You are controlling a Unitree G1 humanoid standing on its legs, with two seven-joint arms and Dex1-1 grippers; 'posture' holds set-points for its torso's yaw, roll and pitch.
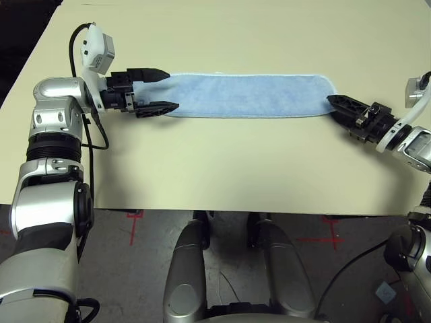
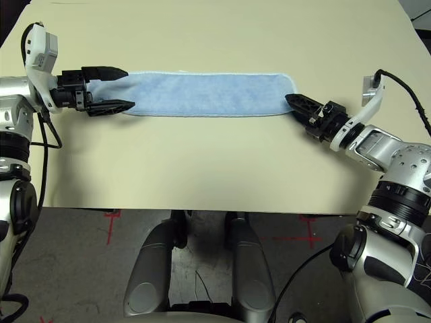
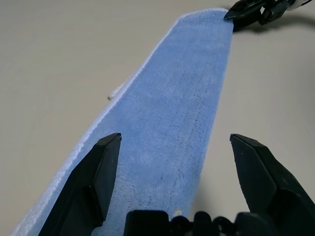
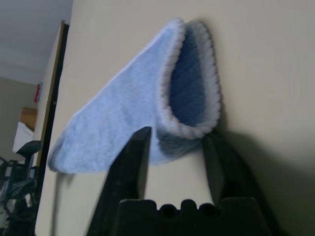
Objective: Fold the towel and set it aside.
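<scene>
At the left stands the robot's silver left arm (image 1: 52,202), reaching over the near edge of the table (image 1: 222,161) toward its left side. A white camera housing (image 1: 99,50) sits on its wrist, and a black cable (image 1: 90,168) runs down along the arm. Its left end effector (image 1: 157,91) points to the right, the two black fingers wide apart — one nearer the far edge, the other nearer the near edge — with the towel's left end between them, unclamped.

From there the towel (image 1: 249,95) runs rightward as a long, narrow light blue strip, lying roughly parallel to the table's near edge, nearer the far half than that edge. Pale stitching borders it, and its right corners are rounded. It is folded over: at the right end two layers part in a small open loop, with the darker blue inside showing.

At that right end is the right end effector (image 4: 176,132), its fingertips at the near right corner of the folded towel, one on either side of it. They stand partly apart — whether they are clamped on the cloth, I cannot tell. Farthest right, the silver right arm (image 2: 397,202) comes in over the table's near right corner. Below the near edge, red tape marks (image 1: 335,239) show on the grey floor (image 1: 151,269).
</scene>
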